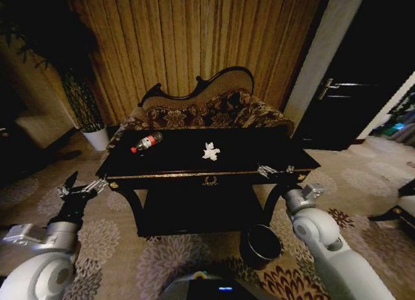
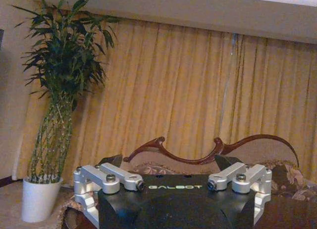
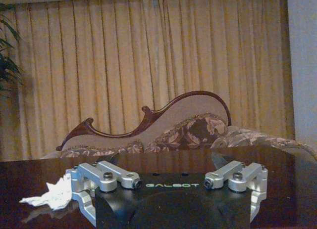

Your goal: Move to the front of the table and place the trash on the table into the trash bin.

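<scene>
Robot stands at front of bench (image 1: 162, 167). Bottle (image 1: 146, 142) lies on its side at far left of benchtop, paper wad (image 1: 211, 151) mid-top, well apart. Bin (image 1: 260, 245) on floor below front right corner. Left end effector (image 1: 81, 188) released, beside left corner. Right end effector (image 1: 275, 171) released, at front right edge. Judgement: right arm nearer wad; approach from above, close on the bulk, clear gold trim before lowering to bin.

Both arms reach forward, one at each side. The left gripper (image 1: 81, 186) has its fingers spread wide; the right gripper (image 1: 275, 171) also holds its fingers apart, empty
</scene>
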{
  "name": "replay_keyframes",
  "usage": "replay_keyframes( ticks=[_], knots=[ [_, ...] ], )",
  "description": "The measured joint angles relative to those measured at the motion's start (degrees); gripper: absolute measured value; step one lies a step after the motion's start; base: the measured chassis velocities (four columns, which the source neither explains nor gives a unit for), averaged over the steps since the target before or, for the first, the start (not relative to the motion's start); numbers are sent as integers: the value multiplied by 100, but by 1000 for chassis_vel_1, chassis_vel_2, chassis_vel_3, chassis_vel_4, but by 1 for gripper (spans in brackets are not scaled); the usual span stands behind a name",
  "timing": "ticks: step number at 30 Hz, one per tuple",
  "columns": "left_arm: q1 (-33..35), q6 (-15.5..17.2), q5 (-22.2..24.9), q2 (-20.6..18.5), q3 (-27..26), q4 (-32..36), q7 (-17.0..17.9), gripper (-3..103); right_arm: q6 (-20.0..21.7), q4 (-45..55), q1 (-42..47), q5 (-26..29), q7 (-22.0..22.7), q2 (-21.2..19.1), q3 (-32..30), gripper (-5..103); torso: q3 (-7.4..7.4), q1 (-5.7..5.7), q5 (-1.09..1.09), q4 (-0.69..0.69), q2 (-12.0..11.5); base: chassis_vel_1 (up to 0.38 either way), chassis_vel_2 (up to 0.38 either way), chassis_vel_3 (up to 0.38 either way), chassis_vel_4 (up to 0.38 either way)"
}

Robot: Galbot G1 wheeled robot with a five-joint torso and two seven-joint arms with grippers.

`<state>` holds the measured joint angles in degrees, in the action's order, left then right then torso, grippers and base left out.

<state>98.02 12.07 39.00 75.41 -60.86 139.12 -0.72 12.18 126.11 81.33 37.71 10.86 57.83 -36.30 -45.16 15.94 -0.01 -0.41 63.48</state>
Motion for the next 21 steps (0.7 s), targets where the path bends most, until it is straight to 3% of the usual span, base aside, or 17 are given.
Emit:
replay_keyframes(
  ticks=[11,15,20,21],
  knots=[
    [7,0,5,7,6,21,-6,100,261,138,-26,136,20,-226,119,100,-1,2,1,-1,-1,-64,61,65,-61],
    [8,-1,6,30,1,7,-9,100,333,221,-165,715,21,-690,247,100,0,0,1,1,0,0,0,0,0],
    [23,-10,11,105,-39,8,-16,100,433,280,-568,1792,-30,-1814,467,100,-1,0,1,1,0,0,0,0,0],
    [23,-10,11,105,-39,8,-16,100,433,280,-568,1792,-30,-1814,467,100,-1,0,1,1,0,0,0,0,0]
  ],
)
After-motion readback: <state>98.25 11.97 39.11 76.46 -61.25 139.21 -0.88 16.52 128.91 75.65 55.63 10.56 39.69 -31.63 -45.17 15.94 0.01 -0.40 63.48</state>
